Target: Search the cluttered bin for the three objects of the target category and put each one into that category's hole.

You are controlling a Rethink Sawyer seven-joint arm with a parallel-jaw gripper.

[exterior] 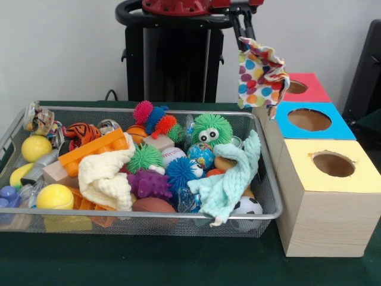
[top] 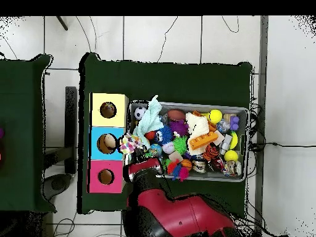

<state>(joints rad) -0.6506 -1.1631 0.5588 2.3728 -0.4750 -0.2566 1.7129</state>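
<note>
Hand (exterior: 245,34) grips spotted cloth (exterior: 262,76), fingertips hidden.

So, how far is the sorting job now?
In hand: the gripper holds one spotted cloth in the air, near the blue box, not yet at the yellow hole. Whether any cloth is already inside cannot be seen. No other spotted cloth shows in the bin.

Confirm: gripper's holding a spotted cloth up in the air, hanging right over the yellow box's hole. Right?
Not quite. The gripper does hold the spotted cloth in the air, but not over the yellow box's hole. The overhead view shows the cloth at the edge of the blue-faced box, the middle one, beside the bin.
</note>
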